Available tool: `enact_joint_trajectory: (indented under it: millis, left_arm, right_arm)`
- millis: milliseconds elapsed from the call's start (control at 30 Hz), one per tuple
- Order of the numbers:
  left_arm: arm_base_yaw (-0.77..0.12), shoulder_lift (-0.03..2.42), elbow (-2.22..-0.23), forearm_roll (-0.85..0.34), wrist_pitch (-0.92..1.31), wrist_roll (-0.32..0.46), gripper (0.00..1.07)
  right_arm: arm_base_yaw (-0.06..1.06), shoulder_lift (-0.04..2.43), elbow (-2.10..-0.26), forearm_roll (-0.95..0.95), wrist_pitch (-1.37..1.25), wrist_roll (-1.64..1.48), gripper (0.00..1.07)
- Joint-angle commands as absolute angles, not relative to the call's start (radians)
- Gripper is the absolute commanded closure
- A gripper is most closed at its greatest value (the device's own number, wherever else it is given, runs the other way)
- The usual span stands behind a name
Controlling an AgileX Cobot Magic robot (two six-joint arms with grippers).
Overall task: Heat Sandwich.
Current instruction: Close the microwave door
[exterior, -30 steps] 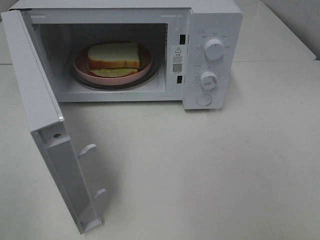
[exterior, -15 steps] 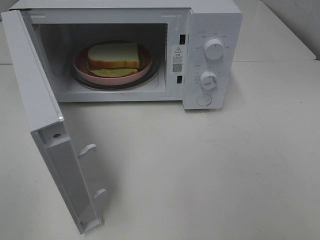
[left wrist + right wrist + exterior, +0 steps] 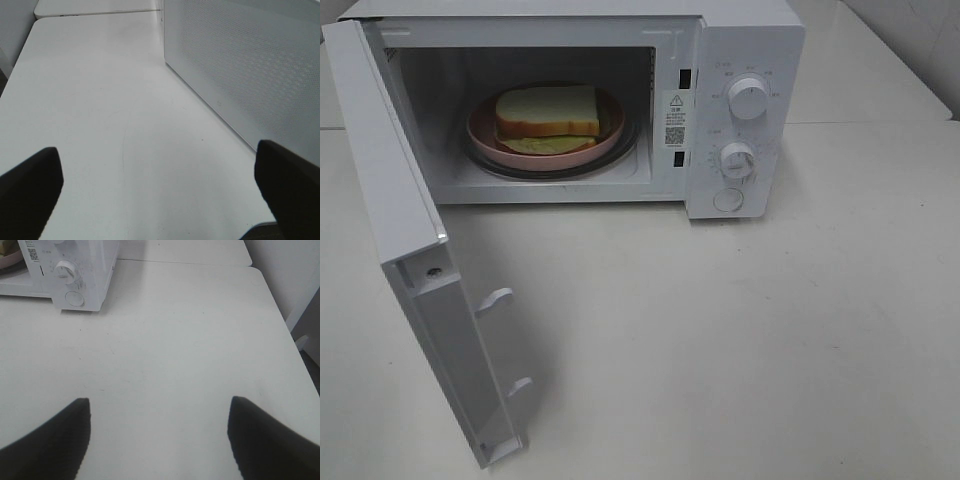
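the sandwich lies on a pink plate inside the open-doored microwave, well apart from the left gripper and right gripper, both with jaws spread over the table.

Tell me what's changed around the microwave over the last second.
Nothing visibly changed. The sandwich still lies on the plate inside the microwave, and the door stays wide open.

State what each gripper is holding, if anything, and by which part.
Nothing is held: the left gripper and the right gripper are both open and empty.
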State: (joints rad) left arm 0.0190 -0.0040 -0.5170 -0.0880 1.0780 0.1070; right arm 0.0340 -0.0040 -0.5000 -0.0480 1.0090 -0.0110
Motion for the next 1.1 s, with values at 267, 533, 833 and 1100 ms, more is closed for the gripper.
enact_joint_trajectory:
  millis: [267,533,833,1100]
  left_arm:
    - [0.022,-0.013,-0.518,-0.088,1.068,0.107,0.07]
    - [0.022,-0.013,-0.518,-0.088,1.068,0.107,0.07]
    - [0.022,-0.013,-0.518,-0.088,1.068,0.107,0.07]
    - [0.022,-0.012,-0.518,-0.088,1.068,0.104,0.07]
  right_arm:
    - [0.028,-0.029,-0.498,-0.043,0.997,0.0,0.34]
    - [0.028,-0.029,-0.498,-0.043,0.997,0.0,0.34]
    - [0.028,-0.029,-0.498,-0.043,0.997,0.0,0.34]
    - [0.028,-0.029,-0.498,-0.043,0.997,0.0,0.34]
